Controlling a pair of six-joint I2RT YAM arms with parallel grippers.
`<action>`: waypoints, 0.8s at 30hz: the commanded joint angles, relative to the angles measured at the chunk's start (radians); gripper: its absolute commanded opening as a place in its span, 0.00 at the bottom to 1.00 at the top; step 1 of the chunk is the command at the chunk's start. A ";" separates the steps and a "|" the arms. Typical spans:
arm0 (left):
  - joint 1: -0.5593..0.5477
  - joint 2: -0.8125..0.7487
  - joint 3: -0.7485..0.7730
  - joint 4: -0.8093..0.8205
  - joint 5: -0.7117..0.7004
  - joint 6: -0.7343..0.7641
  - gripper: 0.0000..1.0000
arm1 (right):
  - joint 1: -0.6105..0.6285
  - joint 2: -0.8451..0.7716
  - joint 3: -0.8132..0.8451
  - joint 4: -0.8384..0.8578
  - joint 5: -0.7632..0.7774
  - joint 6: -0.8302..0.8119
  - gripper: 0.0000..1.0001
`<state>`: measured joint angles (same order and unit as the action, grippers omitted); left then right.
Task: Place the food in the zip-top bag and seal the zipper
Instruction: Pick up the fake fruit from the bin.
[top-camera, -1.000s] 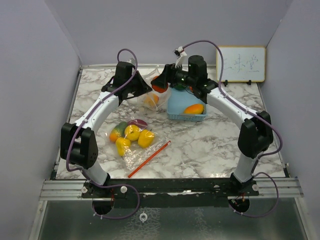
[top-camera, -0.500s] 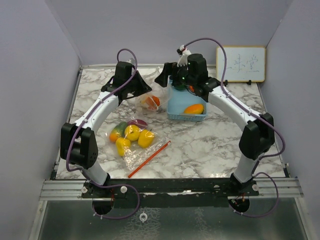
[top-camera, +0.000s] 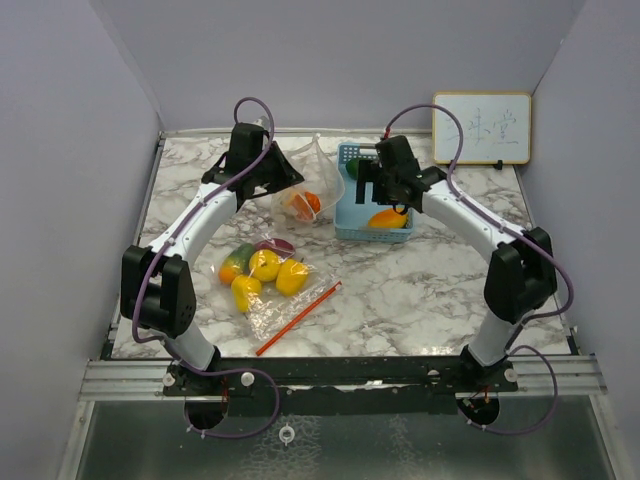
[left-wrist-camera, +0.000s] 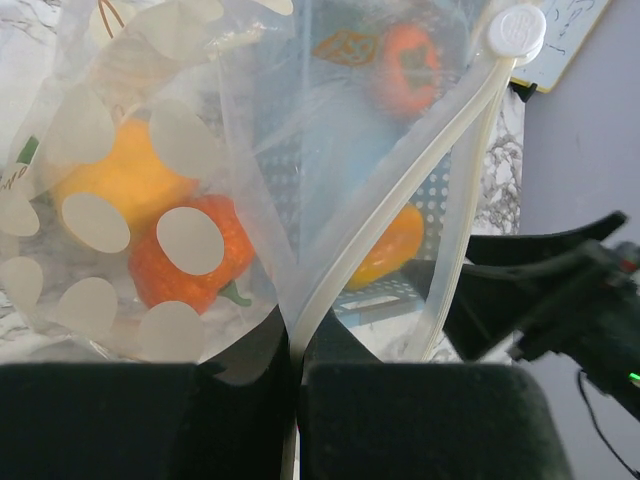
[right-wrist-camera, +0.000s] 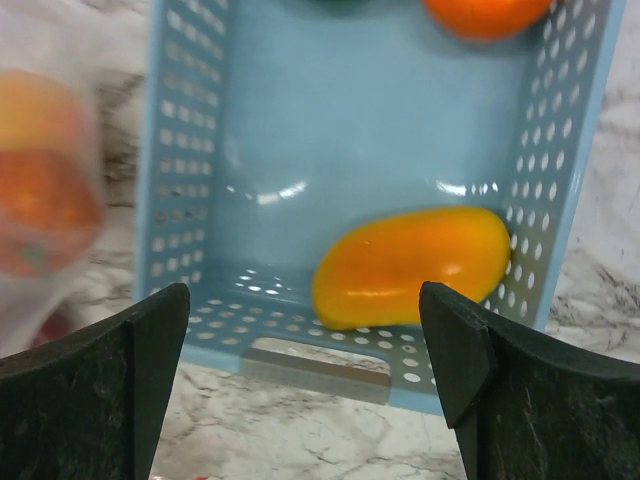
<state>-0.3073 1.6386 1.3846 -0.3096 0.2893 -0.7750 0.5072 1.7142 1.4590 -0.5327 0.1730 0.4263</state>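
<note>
Left jaws pinch a clear bag (left-wrist-camera: 262, 110) of orange fruit (left-wrist-camera: 140, 272).

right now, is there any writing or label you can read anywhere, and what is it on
On the whiteboard: faint handwritten strokes, too small and pale to read.
On the held zip-top bag: only printed white dots and leaf shapes, no words.
On the blue basket: no label visible.
No other text shows in any view.

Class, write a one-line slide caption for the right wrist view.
Open right hand hovers over a blue basket holding a yellow-orange toy fruit.
</note>
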 joint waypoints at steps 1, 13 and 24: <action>0.007 -0.013 0.024 0.017 0.037 0.010 0.00 | -0.017 0.082 -0.003 -0.145 0.082 0.092 0.98; 0.011 -0.022 0.000 0.057 0.097 0.045 0.00 | -0.041 0.285 0.034 -0.188 0.110 0.237 1.00; 0.015 -0.024 -0.016 0.055 0.101 0.045 0.00 | -0.042 0.474 0.251 -0.164 0.226 0.172 0.91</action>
<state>-0.3004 1.6386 1.3796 -0.2871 0.3573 -0.7448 0.4690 2.1365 1.6466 -0.7025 0.3187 0.6258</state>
